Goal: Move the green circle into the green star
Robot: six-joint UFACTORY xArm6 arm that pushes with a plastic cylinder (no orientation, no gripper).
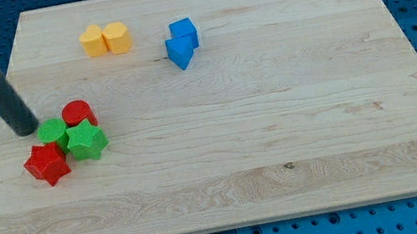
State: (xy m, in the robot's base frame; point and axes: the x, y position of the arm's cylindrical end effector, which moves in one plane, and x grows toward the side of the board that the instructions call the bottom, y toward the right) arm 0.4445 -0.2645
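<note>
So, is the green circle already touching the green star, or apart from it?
Touching: the green circle block sits against the green star block with no wood visible between them. My tip is at the circle's upper-left edge.

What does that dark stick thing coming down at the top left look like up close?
It is my arm's end: a broad, rounded grey metal housing at the view's top-left corner, narrowing into a straight, smooth black rod. My tip is plain and blunt. No cables, labels or markings show on it.
</note>
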